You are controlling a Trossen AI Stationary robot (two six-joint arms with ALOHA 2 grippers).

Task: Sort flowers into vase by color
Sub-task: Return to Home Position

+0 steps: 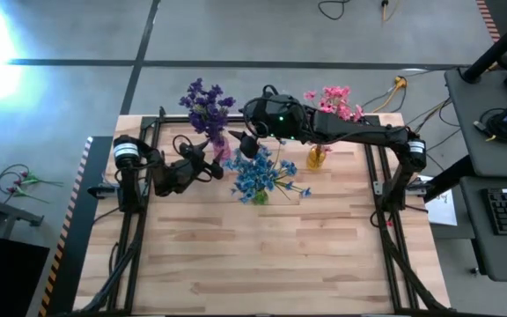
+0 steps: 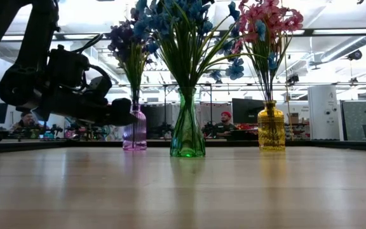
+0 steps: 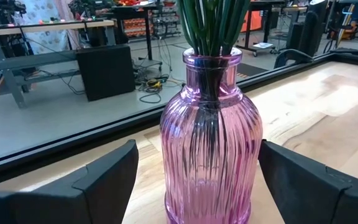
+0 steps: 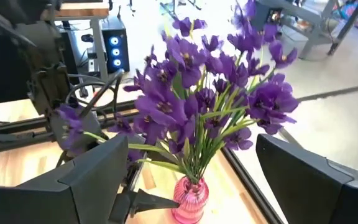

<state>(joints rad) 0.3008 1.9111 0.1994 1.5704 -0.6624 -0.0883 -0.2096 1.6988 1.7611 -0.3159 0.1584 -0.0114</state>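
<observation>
Standing nearest on the pale wooden table (image 1: 262,264) is a green glass vase (image 2: 187,130) holding the blue flowers (image 1: 258,173), whose green stems fan out above its neck. Just behind it, towards the left arm's side, is the ribbed violet vase (image 3: 211,137), packed with the purple flowers (image 4: 210,106). Towards the right arm's side, level with the violet vase, is the yellow vase (image 2: 271,128) holding the pink flowers (image 1: 334,100).

The left gripper (image 1: 211,161) sits low over the table at the violet vase. Its two dark fingers (image 3: 107,180) are spread wide, one on each side of the glass. There is a clear gap only on the left side, and it grips nothing.

The right gripper (image 1: 243,141) hangs higher, reaching in from the right side over the vases to a spot just beside the purple blossoms. Its fingers (image 4: 309,177) are also wide apart and empty, with the purple bunch showing below and between them.

Every sprig in view stands in a vase, one colour to each.

Beyond the far edge of the table, the low view shows a bright workshop with desks and monitors, where a seated person (image 2: 27,121) and another person in a red cap (image 2: 226,118) can be seen.
</observation>
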